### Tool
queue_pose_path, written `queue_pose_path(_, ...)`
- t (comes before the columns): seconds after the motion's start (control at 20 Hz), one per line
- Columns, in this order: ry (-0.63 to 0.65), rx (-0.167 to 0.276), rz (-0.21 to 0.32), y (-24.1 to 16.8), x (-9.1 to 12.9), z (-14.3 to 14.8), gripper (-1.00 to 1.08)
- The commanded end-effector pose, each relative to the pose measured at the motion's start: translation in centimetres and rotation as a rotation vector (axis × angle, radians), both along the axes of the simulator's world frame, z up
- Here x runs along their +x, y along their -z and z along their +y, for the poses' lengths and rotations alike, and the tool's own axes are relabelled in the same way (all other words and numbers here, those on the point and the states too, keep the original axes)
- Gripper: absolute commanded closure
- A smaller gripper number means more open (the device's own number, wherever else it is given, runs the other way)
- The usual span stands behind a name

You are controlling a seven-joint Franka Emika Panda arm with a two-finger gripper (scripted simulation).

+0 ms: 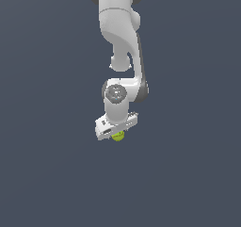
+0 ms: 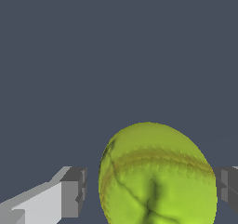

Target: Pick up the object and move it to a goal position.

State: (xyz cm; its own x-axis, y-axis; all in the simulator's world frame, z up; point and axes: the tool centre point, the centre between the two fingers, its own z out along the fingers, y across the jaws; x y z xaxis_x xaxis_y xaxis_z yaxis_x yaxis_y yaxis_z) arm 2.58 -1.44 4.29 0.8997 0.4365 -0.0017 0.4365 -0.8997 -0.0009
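Observation:
The object, a small yellow-green ball (image 1: pixel 118 136) with faint dark seams, peeks out just under the white hand in the exterior view. My gripper (image 1: pixel 116 132) hangs straight over it at the end of the arm. In the wrist view the ball (image 2: pixel 155 176) fills the space between the two grey fingertips. One fingertip (image 2: pixel 74 190) stands a small gap away from the ball, while the other fingertip (image 2: pixel 227 186) sits right at the ball's edge. The gripper (image 2: pixel 151 193) is open around the ball. The ball's lower part is cut off by the frame.
Only a flat dark blue-grey surface (image 1: pixel 188 174) surrounds the arm in both views. The white arm (image 1: pixel 120 28) comes in from the exterior view's upper edge. No other objects or a goal marker show.

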Motion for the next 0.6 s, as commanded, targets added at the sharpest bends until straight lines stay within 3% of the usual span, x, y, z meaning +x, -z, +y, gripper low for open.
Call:
queue_pose_path(0.0,0.000,0.000,-0.002,0.14,0.12,-0.01,-0.92)
queue_pose_path(0.05,0.000,0.000,-0.002,0.14,0.12,-0.01,1.08)
queue_pose_path(0.55,0.000,-0.001,-0.002,0.10,0.12,-0.05,1.08)
